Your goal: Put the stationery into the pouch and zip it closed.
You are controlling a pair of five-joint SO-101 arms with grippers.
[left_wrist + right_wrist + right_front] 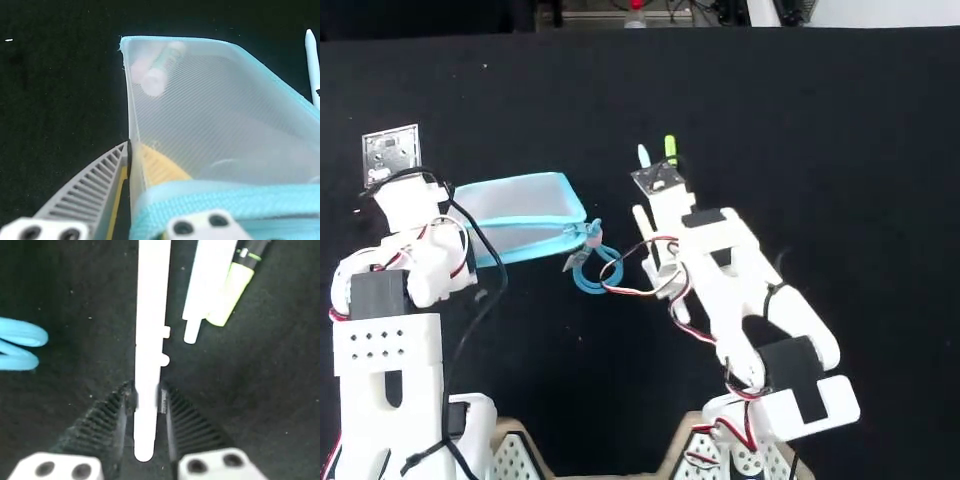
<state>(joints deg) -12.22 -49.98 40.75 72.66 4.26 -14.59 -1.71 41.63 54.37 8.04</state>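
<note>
Two arms are counted on the black table [840, 130]. At the left, the left gripper [134, 150] is clamped on the left short edge of the one pouch [520, 205]. A grey ribbed finger [95, 190] is seen outside the wall, and a yellow one is seen through the translucent mesh. Pale barrels [155, 70] are noted inside the pouch at its far corner. They look like two, but are too blurred for a sure count. The state of the zip cannot be told. One blue loop [22, 334] is recorded at the pouch's right near corner, between the pouch and the right arm. Further right, the right gripper [147, 395] is closed on a white pen [150, 315], which is pinched near one end. A second white pen and one with a yellow-green cap [222, 295] are seen just beside it, roughly parallel and not touching. That makes three pens outside the pouch. Wide bare cloth is noted right of the pens and beyond them, up to the table's far edge. The narrow gap between pouch and right arm is taken up by the loop and the arm's cables.
</note>
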